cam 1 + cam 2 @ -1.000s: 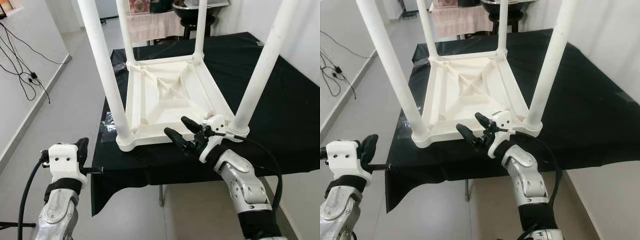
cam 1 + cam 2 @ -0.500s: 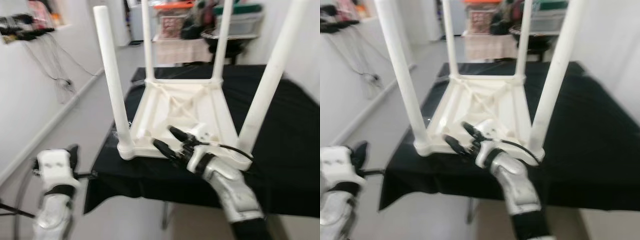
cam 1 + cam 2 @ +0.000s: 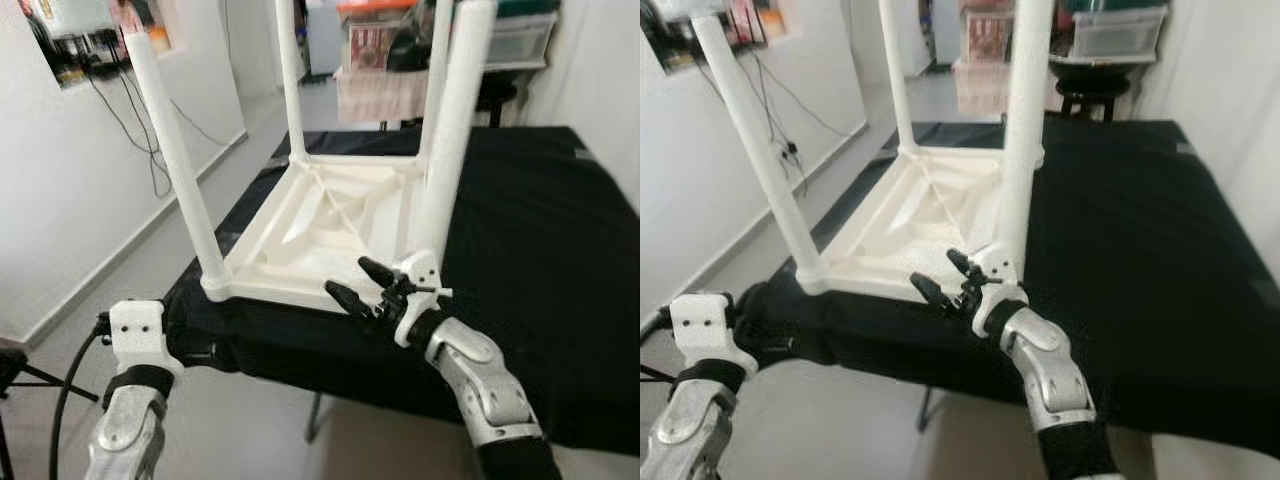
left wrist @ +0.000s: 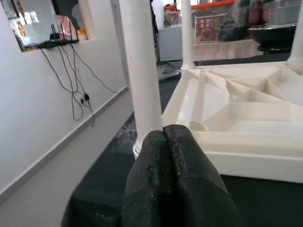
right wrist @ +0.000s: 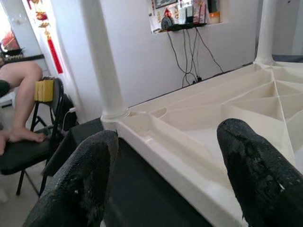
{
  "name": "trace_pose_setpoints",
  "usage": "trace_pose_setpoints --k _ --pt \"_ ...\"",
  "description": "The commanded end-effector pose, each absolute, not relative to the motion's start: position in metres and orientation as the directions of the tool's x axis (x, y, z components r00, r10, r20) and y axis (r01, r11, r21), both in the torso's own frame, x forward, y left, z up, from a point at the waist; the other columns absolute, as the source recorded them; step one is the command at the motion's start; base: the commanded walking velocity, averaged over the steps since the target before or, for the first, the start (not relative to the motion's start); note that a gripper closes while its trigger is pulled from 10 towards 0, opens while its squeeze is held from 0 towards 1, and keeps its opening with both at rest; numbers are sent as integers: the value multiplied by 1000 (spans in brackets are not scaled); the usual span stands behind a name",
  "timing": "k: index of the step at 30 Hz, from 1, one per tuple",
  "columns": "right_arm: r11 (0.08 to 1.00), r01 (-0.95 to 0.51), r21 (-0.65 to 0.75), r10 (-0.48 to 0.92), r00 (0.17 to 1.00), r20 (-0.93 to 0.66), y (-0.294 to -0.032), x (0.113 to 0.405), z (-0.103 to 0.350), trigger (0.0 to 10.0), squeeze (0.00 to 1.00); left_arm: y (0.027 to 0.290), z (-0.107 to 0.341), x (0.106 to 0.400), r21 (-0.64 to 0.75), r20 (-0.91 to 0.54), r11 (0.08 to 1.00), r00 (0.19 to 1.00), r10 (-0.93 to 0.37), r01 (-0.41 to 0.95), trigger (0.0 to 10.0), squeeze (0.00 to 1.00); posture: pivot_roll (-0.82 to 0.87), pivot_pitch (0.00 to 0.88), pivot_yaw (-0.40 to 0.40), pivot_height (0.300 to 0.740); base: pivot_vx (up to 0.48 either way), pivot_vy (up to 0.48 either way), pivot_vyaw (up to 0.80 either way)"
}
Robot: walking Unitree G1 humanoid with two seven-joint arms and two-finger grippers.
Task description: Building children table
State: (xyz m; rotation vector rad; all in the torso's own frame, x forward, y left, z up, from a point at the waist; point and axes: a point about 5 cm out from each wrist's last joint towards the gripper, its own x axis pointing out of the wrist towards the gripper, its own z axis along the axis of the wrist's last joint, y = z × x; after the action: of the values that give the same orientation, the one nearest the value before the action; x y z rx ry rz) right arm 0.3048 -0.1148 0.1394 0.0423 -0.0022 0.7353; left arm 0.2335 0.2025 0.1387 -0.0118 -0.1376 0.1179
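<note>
The white table (image 3: 330, 225) lay upside down, 4 legs up, on the black-clothed worktop (image 3: 540, 230) by its near left corner. My right pincer (image 3: 362, 284) hung spread at the table's near rim. My left pincer (image 4: 170, 189), pressed together, sat off the worktop's near left corner.

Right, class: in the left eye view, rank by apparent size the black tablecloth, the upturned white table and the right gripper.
1. Black tablecloth: largest.
2. Upturned white table, legs pointing up.
3. Right gripper: smallest, jaws open, though nearness to the camera enlarges it.
</note>
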Motion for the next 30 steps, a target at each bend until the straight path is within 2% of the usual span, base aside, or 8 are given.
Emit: trace_pose_setpoints --k 1,3,11,28,30 --pt "724 -689 37 688 725 31 -109 304 140 10000 0 205 133 233 -29 110 992 986 126 -123 10000 0 -49 0 48 740 0 480 0" --pt "716 -698 36 697 717 32 -109 303 140 10000 0 205 133 233 -30 106 992 987 125 -123 10000 0 -48 0 48 740 0 480 -800" --pt "693 -720 38 718 694 48 -107 300 142 10000 0 206 134 233 -18 124 992 985 123 -122 10000 0 -49 0 52 740 0 0 -800" --pt "696 -717 29 715 697 50 -107 301 143 10000 0 208 135 233 -13 121 991 983 134 -134 10000 0 -49 0 54 740 0 0 0" --pt "697 -717 30 715 697 50 -107 301 143 10000 0 208 134 234 -17 112 991 984 135 -134 10000 0 -49 0 54 740 0 480 0"
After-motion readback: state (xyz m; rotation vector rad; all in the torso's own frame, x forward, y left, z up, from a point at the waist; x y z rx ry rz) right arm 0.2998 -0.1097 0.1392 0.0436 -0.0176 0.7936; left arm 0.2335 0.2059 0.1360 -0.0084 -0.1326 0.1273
